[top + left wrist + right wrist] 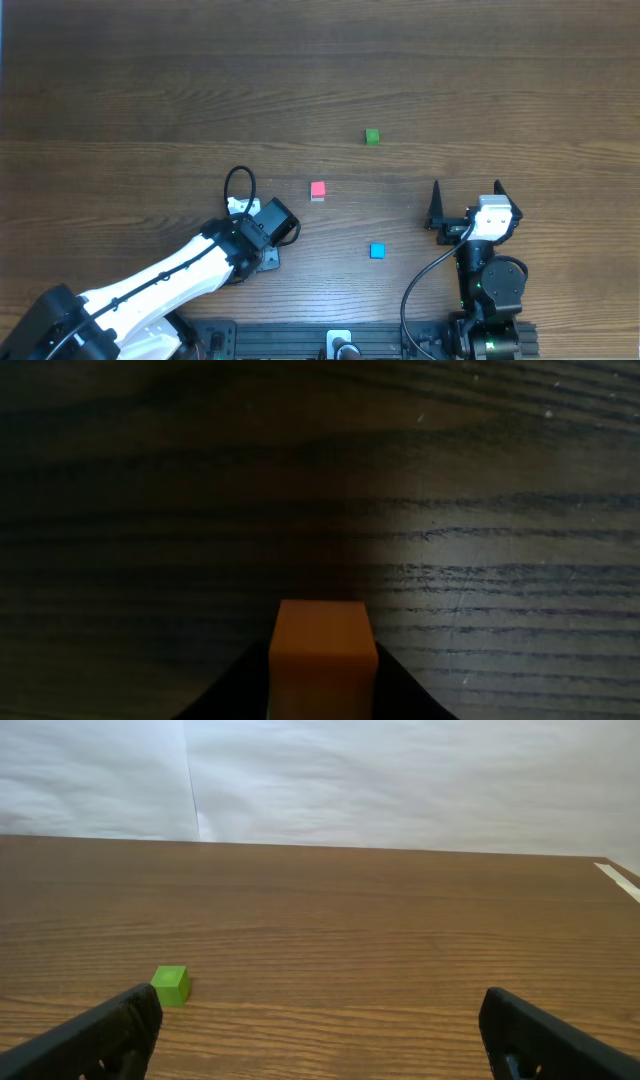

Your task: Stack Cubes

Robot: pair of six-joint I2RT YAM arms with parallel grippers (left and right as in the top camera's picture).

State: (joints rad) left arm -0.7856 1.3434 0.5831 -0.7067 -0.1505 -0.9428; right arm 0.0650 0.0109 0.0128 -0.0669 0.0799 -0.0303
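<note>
i log the wooden table (150,80) first. the left arm (170,275) reaches toward mid-table, and the left gripper (322,685) is clamped on an orange cube (323,645). the right gripper (466,195) stands wide, holding nothing. a pink cube sits on a pale grey cube. two cubes sit loose on the table, well apart: blue cube (377,250) and green cube (372,136), farthest out.
</note>
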